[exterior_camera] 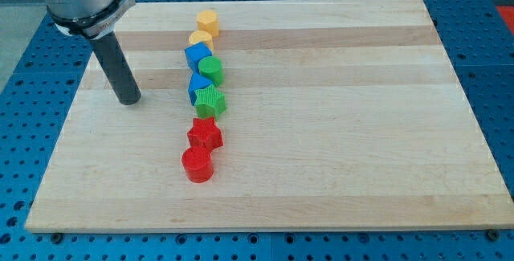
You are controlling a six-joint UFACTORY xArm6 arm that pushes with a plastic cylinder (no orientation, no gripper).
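My tip (128, 100) is resting on the wooden surface (337, 157) near its left edge, touching nothing; the end effector is a bare rod with nothing to spread or pinch. Nearest, well to its right, are lying the blue block (196, 85) and green star (210, 99), within a column: two yellow blocks (207, 22), blue cube (196, 55), green cylinder (212, 71), red star (206, 133), red cylinder (197, 165).

Yellow (208, 22), blue (196, 55), green (210, 70), red blocks (197, 165); dark rod (119, 68).
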